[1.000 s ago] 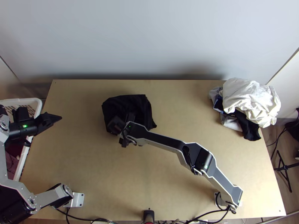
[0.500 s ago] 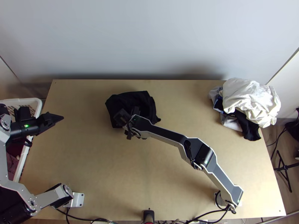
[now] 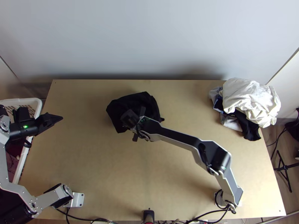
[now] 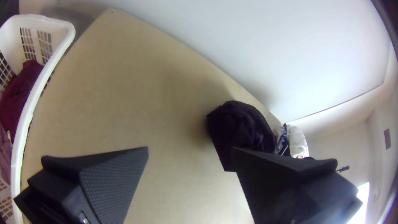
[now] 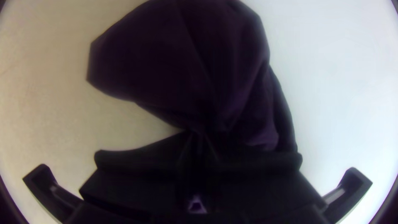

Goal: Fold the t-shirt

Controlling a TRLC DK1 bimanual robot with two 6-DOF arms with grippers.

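Note:
In the top view my left gripper (image 3: 56, 118) is at the table's left side, beside the basket and well apart from the shirt. The left wrist view shows this gripper (image 4: 188, 153) open, its two fingers wide apart. My right gripper (image 3: 130, 118) is over the near part of the black t-shirt (image 3: 136, 100), which lies bunched at the back, left of the table's middle. In the right wrist view that gripper (image 5: 200, 139) is shut on the dark cloth (image 5: 178, 58), which gathers at its fingertips. Which part of the shirt it grips, I cannot tell.
A pile of white, grey and dark clothes (image 3: 250, 100) lies at the table's back right corner. The white basket (image 3: 28, 149) with dark red cloth stands along the left edge. Bare wood (image 3: 101, 171) spreads across the near middle.
My right gripper has moved to the right, and the black shirt has shifted that way with it, its outline changing a little. The left arm has hardly moved.

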